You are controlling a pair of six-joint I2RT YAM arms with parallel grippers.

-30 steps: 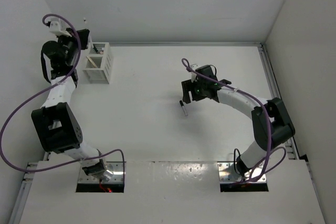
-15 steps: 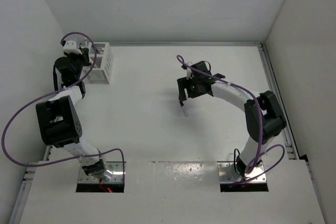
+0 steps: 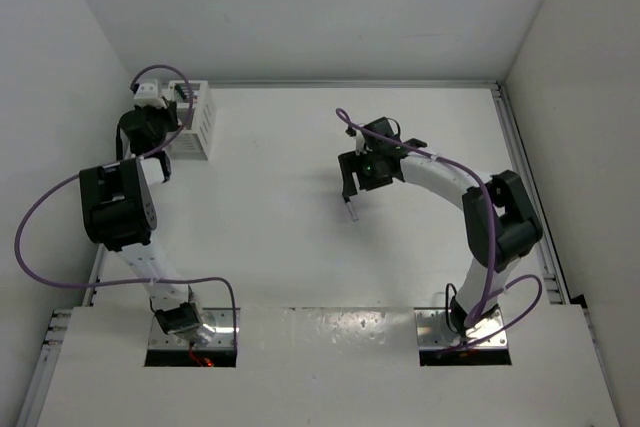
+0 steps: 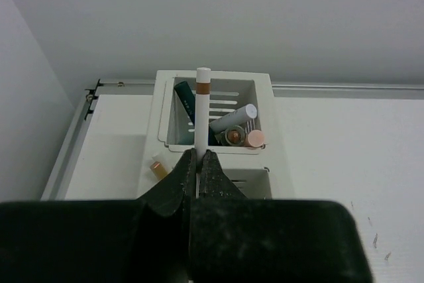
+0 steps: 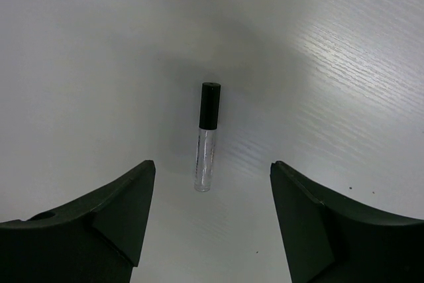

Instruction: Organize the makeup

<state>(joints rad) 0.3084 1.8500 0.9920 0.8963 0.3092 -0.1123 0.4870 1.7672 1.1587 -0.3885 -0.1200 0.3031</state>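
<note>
1. The left gripper (image 4: pixel 199 164) is clamped on a white stick (image 4: pixel 203 111), held upright over the white slatted box (image 4: pixel 262 83).
2. Other sticks (image 4: pixel 233 120) lean inside one compartment of the box.
3. Well to the right of the box, the right gripper (image 5: pixel 212 170) hangs with its fingers apart above a clear tube (image 5: pixel 207 134) that lies on the table (image 5: pixel 331 64).

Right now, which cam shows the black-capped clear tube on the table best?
Right wrist: the tube lies centred in frame, black cap and clear body both distinct, nothing covering it. Top external shows only a thin sliver by the right gripper. Left wrist doesn't show it.
</note>
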